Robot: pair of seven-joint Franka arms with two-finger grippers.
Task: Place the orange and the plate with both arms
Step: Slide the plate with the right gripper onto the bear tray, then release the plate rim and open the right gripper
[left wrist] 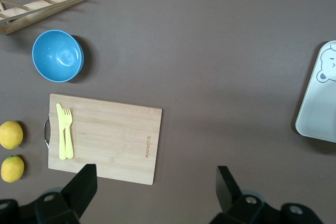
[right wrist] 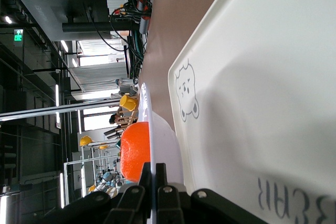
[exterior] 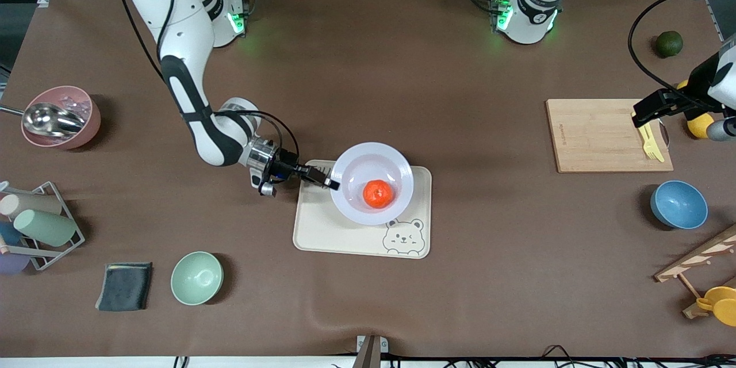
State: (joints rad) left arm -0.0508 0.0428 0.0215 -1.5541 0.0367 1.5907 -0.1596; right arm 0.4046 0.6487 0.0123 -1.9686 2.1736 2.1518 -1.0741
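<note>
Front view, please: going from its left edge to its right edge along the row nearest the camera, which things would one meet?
Dark cloth → mint-green bowl → bear-printed tray → blue bowl.

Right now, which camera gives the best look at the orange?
The front view: the orange shows whole, sitting in the plate held above the bear-printed tray. The right wrist view catches only its side over the plate's rim. The left wrist view misses it.
</note>
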